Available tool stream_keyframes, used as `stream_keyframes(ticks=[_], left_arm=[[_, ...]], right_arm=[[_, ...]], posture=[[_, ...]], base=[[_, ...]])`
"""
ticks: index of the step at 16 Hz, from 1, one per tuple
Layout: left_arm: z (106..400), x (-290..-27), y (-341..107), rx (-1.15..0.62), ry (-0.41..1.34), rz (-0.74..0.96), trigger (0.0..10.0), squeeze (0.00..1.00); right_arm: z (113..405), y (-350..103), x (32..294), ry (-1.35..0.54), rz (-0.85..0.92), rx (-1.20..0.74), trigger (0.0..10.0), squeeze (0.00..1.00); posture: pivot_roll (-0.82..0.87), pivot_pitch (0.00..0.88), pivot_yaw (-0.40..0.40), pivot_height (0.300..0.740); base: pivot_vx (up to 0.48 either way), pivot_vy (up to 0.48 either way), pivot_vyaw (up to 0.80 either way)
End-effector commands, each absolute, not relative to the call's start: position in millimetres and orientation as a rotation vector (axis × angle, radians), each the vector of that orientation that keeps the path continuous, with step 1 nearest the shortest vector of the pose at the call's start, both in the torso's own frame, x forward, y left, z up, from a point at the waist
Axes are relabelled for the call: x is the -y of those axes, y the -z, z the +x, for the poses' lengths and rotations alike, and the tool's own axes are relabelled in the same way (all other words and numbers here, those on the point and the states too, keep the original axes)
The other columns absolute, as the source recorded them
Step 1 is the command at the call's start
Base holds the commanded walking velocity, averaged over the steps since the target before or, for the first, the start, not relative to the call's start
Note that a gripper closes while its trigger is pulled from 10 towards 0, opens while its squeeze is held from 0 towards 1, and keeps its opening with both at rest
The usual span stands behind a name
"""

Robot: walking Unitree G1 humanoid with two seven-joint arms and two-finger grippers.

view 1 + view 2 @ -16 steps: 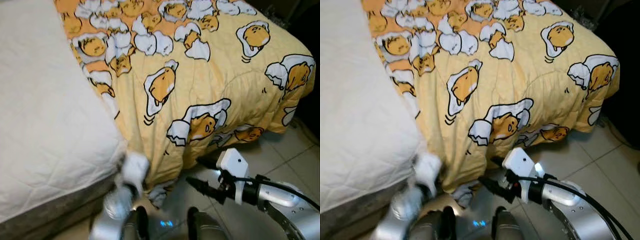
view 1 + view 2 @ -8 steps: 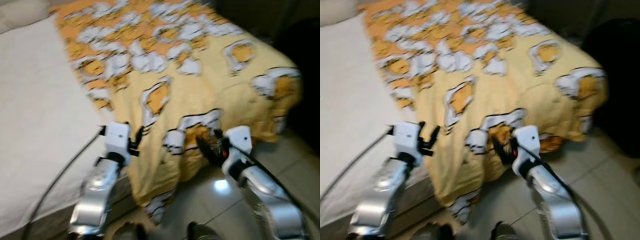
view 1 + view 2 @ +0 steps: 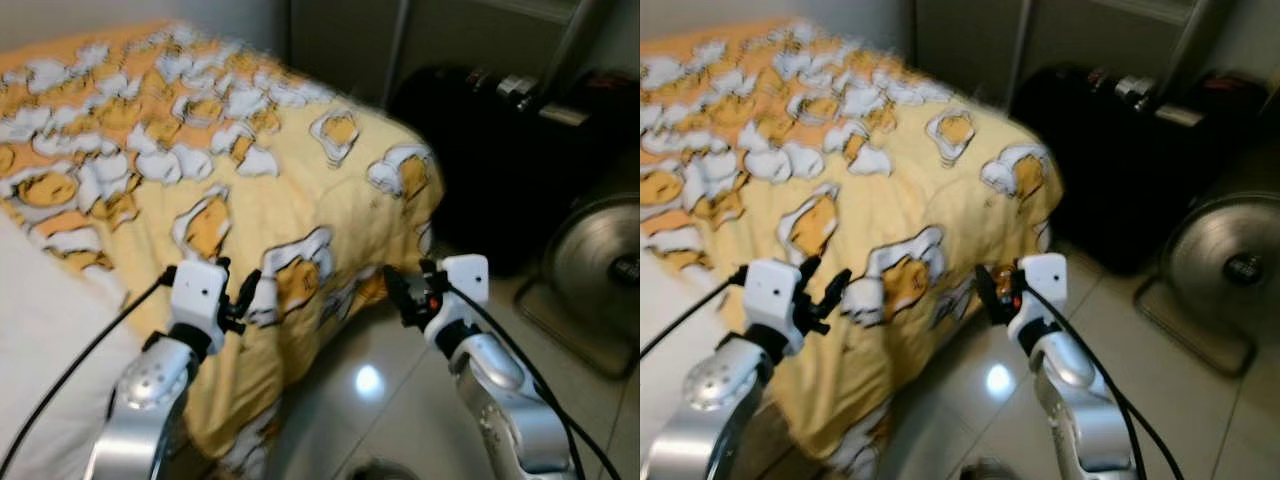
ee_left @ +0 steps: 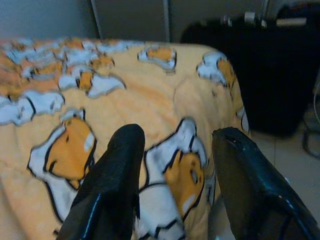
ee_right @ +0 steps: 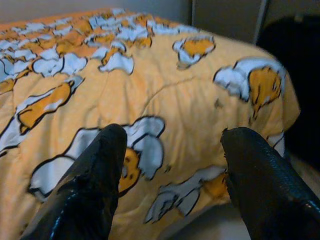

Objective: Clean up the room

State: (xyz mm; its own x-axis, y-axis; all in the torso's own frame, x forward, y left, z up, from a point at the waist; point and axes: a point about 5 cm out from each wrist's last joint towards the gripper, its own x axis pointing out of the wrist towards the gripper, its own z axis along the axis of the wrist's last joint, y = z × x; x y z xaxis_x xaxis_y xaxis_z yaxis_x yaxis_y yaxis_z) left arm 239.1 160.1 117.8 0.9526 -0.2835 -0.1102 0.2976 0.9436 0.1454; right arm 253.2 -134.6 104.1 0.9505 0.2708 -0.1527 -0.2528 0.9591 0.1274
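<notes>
A yellow quilt printed with cartoon eggs covers the bed and hangs over its corner toward the floor. My left gripper is raised in front of the quilt's hanging side, open and holding nothing. In the left wrist view its fingers frame the printed fabric. Further right, my right gripper is held near the quilt's lower corner, also open and holding nothing. The right wrist view shows its fingers spread wide before the quilt, apart from it.
Bare white mattress shows at the left beside the quilt. A black suitcase stands against the wall past the bed's corner. A round metal fan sits on the glossy tiled floor at the right.
The camera has swung up and to the right, bringing the suitcase and fan into view. Both arms have risen from low by the bed's edge to the quilt's corner.
</notes>
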Motion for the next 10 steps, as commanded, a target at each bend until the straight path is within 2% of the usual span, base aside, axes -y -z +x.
stream_keyframes(ticks=[1,3,5,9,10], left_arm=[[237.9,-154.5,-116.4,-0.102,0.323,0.162,10.0,0.0],[244.8,-149.1,-118.7,-0.096,0.323,0.165,10.0,0.0],[251.6,-143.7,-120.7,-0.087,0.317,0.16,10.0,0.0],[253.7,-140.8,-121.8,-0.081,0.306,0.162,10.0,0.0],[254.1,-140.9,-120.4,-0.092,0.292,0.108,10.0,0.0]], right_arm=[[256.6,-104.8,138.5,-0.248,0.095,-0.162,10.0,0.0],[257.1,-104.0,139.5,-0.244,0.088,-0.164,10.0,0.0],[255.7,-102.7,140.4,-0.231,0.08,-0.167,10.0,0.0],[253.6,-100.5,143.5,-0.214,0.076,-0.17,10.0,0.0],[253.3,-100.4,144.1,-0.212,0.076,-0.168,10.0,0.0]], posture=[[0.0,0.0,-0.007,0.74],[-0.01,0.0,0.006,0.74],[-0.02,0.0,0.014,0.74],[-0.03,0.0,0.02,0.74],[-0.03,0.0,0.019,0.74]], base=[[0.0,0.0,-0.8],[0.0,0.0,-0.8],[0.0,-0.48,-0.63],[0.0,-0.48,0.0],[0.0,0.0,0.0]])
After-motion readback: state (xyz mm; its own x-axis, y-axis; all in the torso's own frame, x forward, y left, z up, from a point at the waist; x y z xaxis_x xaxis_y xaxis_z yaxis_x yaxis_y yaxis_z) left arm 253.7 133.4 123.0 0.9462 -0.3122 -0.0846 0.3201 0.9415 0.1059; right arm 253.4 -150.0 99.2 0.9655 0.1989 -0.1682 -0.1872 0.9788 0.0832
